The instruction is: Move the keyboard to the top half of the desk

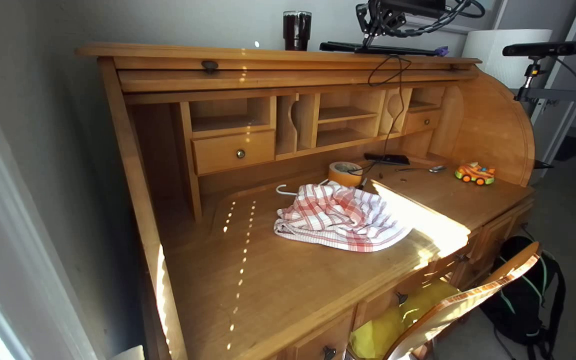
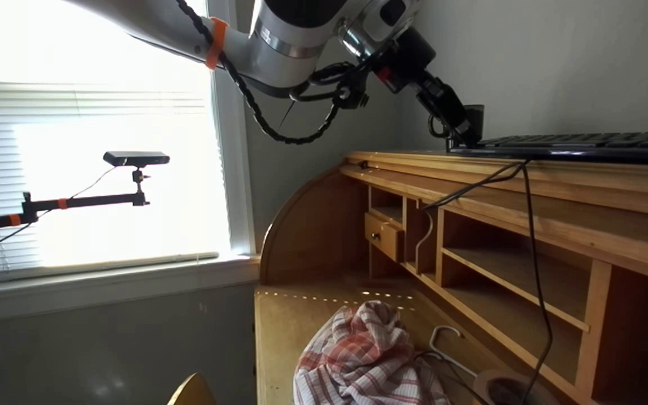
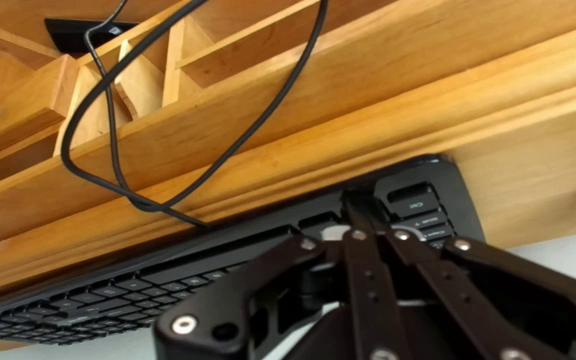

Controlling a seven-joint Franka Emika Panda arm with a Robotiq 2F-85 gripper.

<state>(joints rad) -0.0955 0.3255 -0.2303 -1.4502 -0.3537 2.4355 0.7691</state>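
Already the keyboard [image 3: 218, 252] lies on the flat top of the desk [image 1: 248, 280], its space-bar side running along the top's front edge, barely inside it if at all, so the step in hand is probably a last nudge rather than a carry. The gripper [image 3: 365, 210] is clenched, fingers together with nothing visible between them, and its tips look to rest on the keyboard by the Ctrl corner; black on black hides how firmly they bear. The chief risk is a slide: any pull toward the front edge could tip the keyboard over it, down onto the checked cloth [image 1: 338, 220] below. Pressing hard at that corner may pivot the keyboard, swinging its far end out past the edge. The black cable [image 3: 150, 205] hangs over the same edge in a loose loop and seems to run in under the keyboard; if it snags on the roll of tape [image 1: 342, 179] or on the arm [image 2: 296, 42], it could drag the keyboard off. Between the keyboard and the corner toward the window [image 2: 76, 129] stands a dark cup [image 1: 297, 31], so a sweep that way could knock it.
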